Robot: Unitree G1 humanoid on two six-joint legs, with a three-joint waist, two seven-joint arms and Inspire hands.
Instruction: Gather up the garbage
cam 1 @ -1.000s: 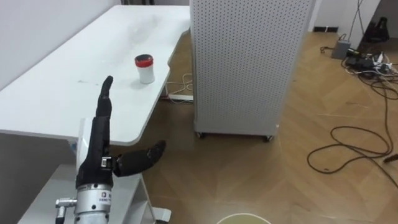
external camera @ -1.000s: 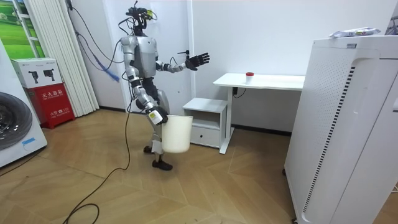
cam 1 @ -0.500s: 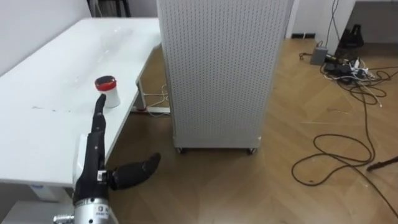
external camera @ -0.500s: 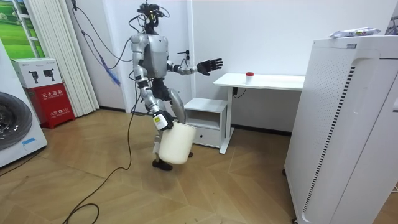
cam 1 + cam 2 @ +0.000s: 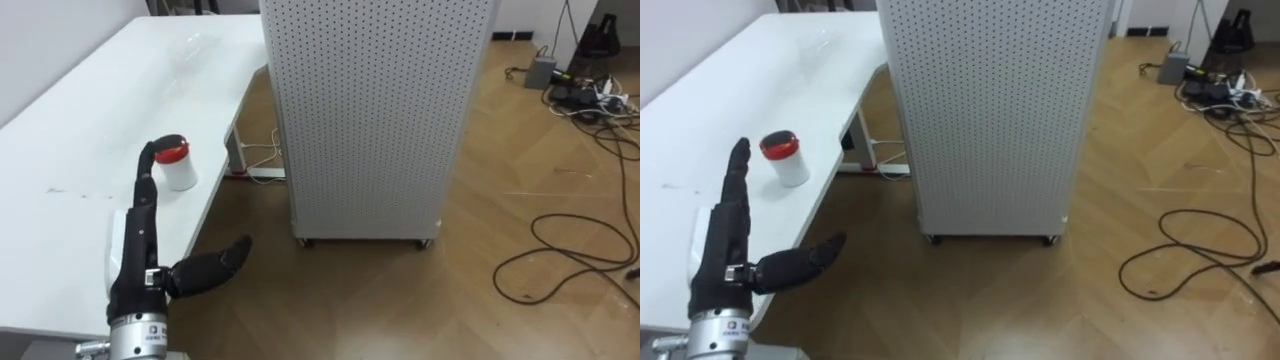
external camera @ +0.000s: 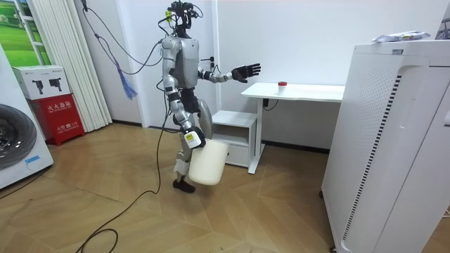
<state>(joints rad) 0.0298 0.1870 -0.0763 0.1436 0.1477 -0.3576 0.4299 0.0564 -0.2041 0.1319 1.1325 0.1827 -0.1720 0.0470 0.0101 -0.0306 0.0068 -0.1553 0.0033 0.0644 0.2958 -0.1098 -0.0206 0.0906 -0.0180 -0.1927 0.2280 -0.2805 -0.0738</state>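
Both eye views look from the robot's head, forward and steeply down, with a slight sideways offset between them. The left hand (image 5: 140,255) sits close to the lens at lower left, over the white surface (image 5: 60,170). The perforated cabinet (image 5: 370,110) stands farther ahead. The room view looks from well off, side-on to the whole robot, and shares that surface, hand and cabinet.

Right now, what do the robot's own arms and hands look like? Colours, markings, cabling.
The left hand is black, with slim fingers and a stubby thumb. It sits on a silver cylindrical wrist cuff bearing small dark print, and a white plate runs along its back. In the room view both arms are silver-grey with dark joints. The right hand is dark with a pale tag.
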